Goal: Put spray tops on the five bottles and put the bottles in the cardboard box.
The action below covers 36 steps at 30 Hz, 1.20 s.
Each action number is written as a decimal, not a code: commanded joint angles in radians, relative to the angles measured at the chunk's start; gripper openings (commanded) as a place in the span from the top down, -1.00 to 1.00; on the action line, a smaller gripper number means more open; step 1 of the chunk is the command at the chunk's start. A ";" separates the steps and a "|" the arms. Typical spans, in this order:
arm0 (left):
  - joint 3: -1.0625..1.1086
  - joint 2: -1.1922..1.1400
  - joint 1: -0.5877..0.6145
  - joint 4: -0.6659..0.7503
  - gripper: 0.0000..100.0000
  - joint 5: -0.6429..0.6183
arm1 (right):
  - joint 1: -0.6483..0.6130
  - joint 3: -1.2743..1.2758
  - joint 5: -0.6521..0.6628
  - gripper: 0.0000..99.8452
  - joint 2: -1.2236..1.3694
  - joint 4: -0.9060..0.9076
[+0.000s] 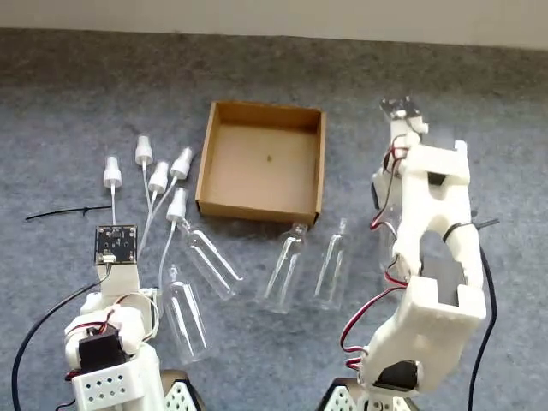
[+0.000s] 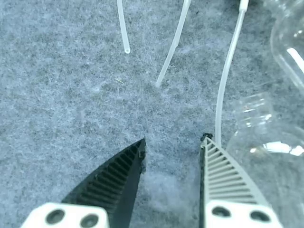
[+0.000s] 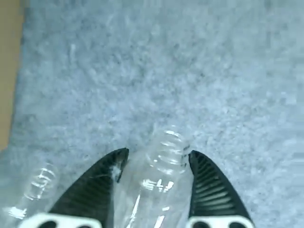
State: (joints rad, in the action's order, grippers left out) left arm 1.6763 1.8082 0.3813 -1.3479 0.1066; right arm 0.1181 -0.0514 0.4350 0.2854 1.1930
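- While the left arm sits low at the near-left corner of the grey felt worktop (image 1: 86,103), the left pincer (image 2: 173,145) is released. One black finger and one white finger are spread apart just above the felt.
- Right beside that white finger lies a clear plastic bottle (image 2: 266,156) on its side, with its threaded neck uncapped. A thin white dip tube (image 2: 228,80) runs down to the finger's tip.
- Over on the left, beyond that arm, the white spray tops (image 1: 158,175) lie in a loose fan of five. Their tubes trail back toward the arm, and not one is on a bottle yet.
- Centre stage is the open brown cardboard box (image 1: 261,163), and every bottle lies outside it on the felt.
- A second clear bottle (image 1: 210,257) lies angled off the box's near-left corner. A side-by-side pair of clear bottles (image 1: 287,265) lies just in front of the box's near wall, necks pointing at it.
- On the right, the white right arm (image 1: 437,248) stretches out over the felt.
- The right pincer (image 3: 157,156) is closed. Its two black fingers grip the neck of the fifth clear bottle (image 3: 154,199).
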 commanded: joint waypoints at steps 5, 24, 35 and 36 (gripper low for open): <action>0.019 0.007 -0.018 0.000 0.64 0.000 | 0.002 -0.407 0.109 0.87 -0.008 0.168; -0.303 -0.101 0.147 0.204 0.63 0.430 | -0.159 -0.374 -0.064 0.94 -0.173 0.154; -0.885 -1.017 0.145 0.092 0.63 0.442 | 0.018 0.002 0.239 0.94 -0.162 -0.054; -0.932 -1.090 0.142 0.092 0.63 0.442 | 0.033 0.004 0.259 0.94 -0.142 -0.056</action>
State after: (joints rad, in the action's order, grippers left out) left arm 0.9705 1.0441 0.5163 -1.2467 0.5439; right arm 0.0982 -0.0483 0.6498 0.1289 1.1684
